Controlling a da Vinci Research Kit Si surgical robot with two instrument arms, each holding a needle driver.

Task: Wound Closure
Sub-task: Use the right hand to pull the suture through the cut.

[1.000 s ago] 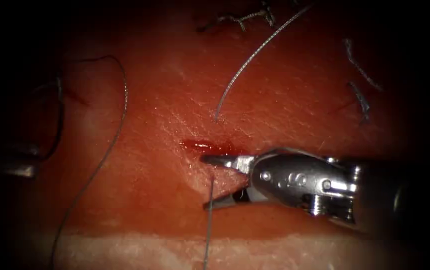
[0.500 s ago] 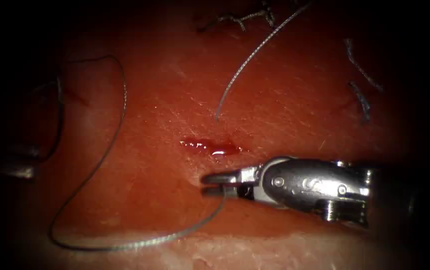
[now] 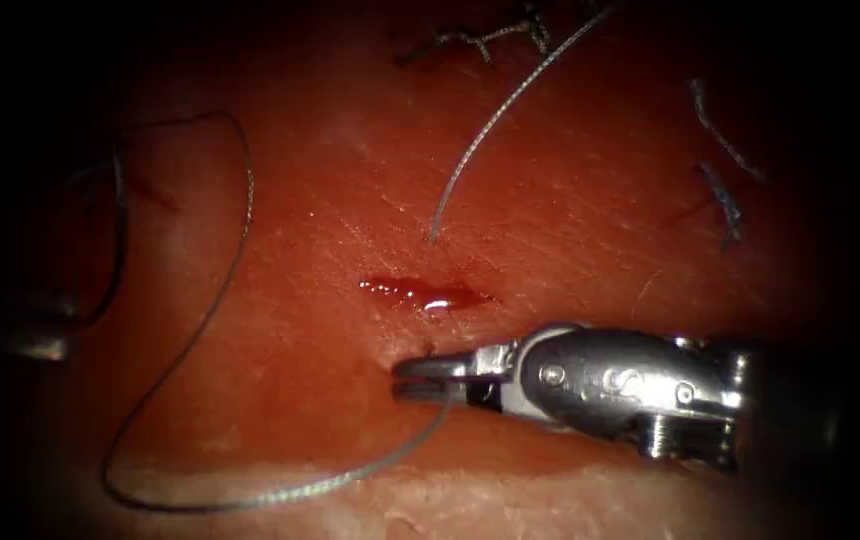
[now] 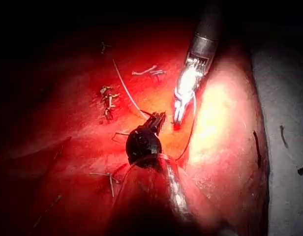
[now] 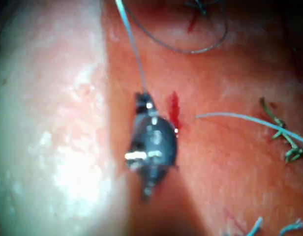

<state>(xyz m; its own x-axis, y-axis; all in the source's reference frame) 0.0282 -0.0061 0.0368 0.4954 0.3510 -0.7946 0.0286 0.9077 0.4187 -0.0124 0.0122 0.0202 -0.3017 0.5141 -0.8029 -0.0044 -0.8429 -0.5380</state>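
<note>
My right tool (image 3: 420, 378) is clenched on the thread (image 3: 250, 495), just below the cut (image 3: 425, 293).

The thread runs from my jaws in a long loop down and left across the tissue (image 3: 600, 200), then up the left side. My left tool (image 3: 35, 340) sits far left in shadow; I think it has the needle (image 3: 115, 250) by one end, clear of the tissue, though it's dim there. To do this well, I'd grip firmly and keep the loop from snagging on the cut thread ends (image 3: 725, 205).
</note>
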